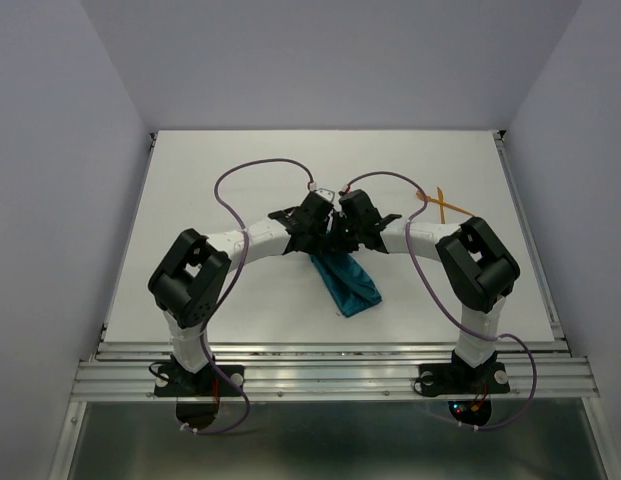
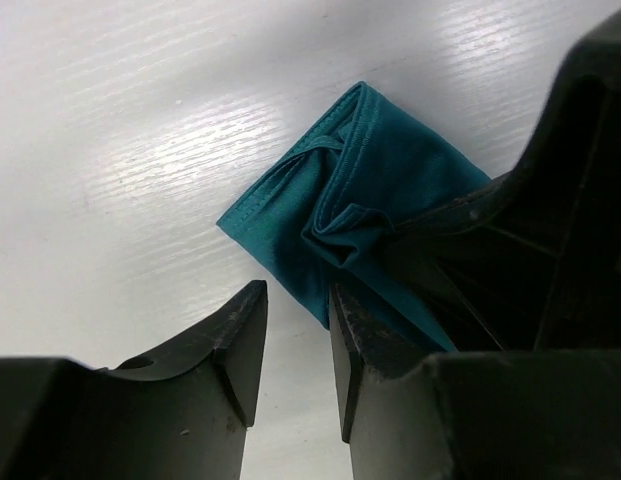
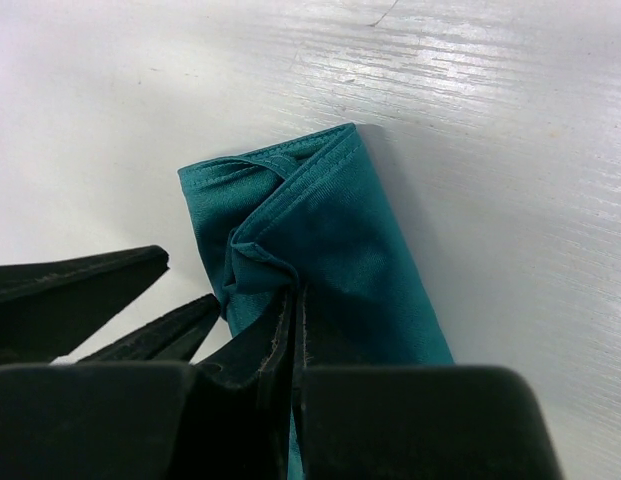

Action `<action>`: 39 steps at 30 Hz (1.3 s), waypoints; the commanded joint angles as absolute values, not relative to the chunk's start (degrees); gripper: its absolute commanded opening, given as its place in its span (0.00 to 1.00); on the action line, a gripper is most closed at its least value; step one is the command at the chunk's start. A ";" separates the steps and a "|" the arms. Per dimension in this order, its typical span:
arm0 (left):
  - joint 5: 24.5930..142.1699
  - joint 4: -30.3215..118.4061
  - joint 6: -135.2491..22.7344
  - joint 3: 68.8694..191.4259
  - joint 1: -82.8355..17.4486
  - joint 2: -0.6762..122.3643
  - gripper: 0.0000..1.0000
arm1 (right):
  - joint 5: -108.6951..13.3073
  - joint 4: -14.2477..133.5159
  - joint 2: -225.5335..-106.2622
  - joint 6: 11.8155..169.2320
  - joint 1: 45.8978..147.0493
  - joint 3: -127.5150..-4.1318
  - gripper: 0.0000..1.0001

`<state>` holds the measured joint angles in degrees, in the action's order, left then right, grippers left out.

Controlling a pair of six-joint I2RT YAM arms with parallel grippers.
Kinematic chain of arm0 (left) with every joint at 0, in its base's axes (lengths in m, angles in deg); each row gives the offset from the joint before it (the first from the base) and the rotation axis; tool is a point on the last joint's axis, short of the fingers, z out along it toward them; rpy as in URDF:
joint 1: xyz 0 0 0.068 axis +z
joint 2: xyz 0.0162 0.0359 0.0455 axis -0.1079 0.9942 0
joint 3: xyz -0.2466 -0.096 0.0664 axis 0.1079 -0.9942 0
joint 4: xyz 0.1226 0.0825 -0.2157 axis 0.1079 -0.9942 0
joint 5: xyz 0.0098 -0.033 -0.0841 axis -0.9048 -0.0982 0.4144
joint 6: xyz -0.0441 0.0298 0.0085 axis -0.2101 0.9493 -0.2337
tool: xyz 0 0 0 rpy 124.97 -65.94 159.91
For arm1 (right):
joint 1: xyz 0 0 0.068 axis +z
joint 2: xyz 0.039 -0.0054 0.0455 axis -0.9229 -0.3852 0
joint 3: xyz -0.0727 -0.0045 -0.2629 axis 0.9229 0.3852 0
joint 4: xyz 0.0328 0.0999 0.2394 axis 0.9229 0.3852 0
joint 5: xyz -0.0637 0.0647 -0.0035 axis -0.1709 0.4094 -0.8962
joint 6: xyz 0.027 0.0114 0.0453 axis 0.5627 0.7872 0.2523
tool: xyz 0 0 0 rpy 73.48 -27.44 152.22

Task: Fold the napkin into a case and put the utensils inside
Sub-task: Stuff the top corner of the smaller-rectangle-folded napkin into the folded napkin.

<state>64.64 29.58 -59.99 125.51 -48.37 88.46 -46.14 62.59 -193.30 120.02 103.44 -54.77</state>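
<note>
From above, the two black-and-white arms lean in and meet over the middle of the white table (image 1: 240, 160), left gripper (image 1: 320, 236) and right gripper (image 1: 348, 232) almost nose to nose, and right under them lies the teal soft-cloth napkin (image 1: 347, 287), folded to a narrow strip running diagonally toward the near right. The two thin orange plastic utensils (image 1: 440, 203) lie crossed on the table at the far right, well apart from the cloth. Thin purple cables (image 1: 230, 180) loop off both wrists. Over to the left wrist camera: the left gripper (image 2: 295, 345) stands partly open, bare table showing in the gap, nothing in its grasp, and its right-hand finger (image 2: 355, 360) sits at the napkin's (image 2: 390, 180) near edge. The dark bulk of the other gripper fills the right side. And the right wrist camera: the right gripper (image 3: 293, 320) is clamped tight, a bunched ridge of the napkin (image 3: 340, 230) pinched at its tips, hemmed end pointing away, with the left gripper's fingers (image 3: 100, 285) just beside it on the left
</note>
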 commanded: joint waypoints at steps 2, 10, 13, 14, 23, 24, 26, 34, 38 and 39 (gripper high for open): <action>65.80 30.86 -57.42 127.85 -49.26 89.67 0.40 | -47.42 62.20 -192.40 120.62 104.00 -55.93 0.01; 65.19 30.86 -56.37 128.64 -50.14 92.04 0.34 | -47.60 62.29 -192.39 120.62 104.00 -55.93 0.01; 64.31 30.86 -56.28 129.08 -50.23 93.19 0.33 | -47.51 62.20 -192.48 120.62 104.00 -55.93 0.01; 64.05 30.86 -56.37 129.17 -50.23 93.28 0.33 | -47.51 62.20 -192.48 120.54 104.00 -56.02 0.01; 61.23 30.34 -56.81 129.96 -50.23 94.16 0.15 | -47.51 62.29 -192.13 120.45 104.00 -55.76 0.01; 60.97 30.25 -56.89 130.05 -50.23 94.16 0.11 | -47.51 62.29 -192.04 120.27 104.00 -55.58 0.01; 60.97 30.16 -57.16 129.96 -50.23 93.98 0.06 | -47.42 62.38 -192.04 120.01 104.00 -55.41 0.01; 67.64 32.18 -59.79 127.68 -49.44 91.18 0.00 | -46.63 62.82 -191.34 119.39 104.00 -54.88 0.01; 72.04 34.64 -61.90 125.40 -48.56 90.12 0.00 | -46.72 63.17 -191.25 119.04 104.61 -55.05 0.01; 73.35 34.99 -62.34 125.04 -48.21 90.03 0.00 | -47.16 63.26 -191.25 119.04 105.13 -55.31 0.01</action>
<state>67.79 31.94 -59.57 126.80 -48.83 93.51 -46.56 63.38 -193.30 119.92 103.53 -54.77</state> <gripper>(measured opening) 0.025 0.023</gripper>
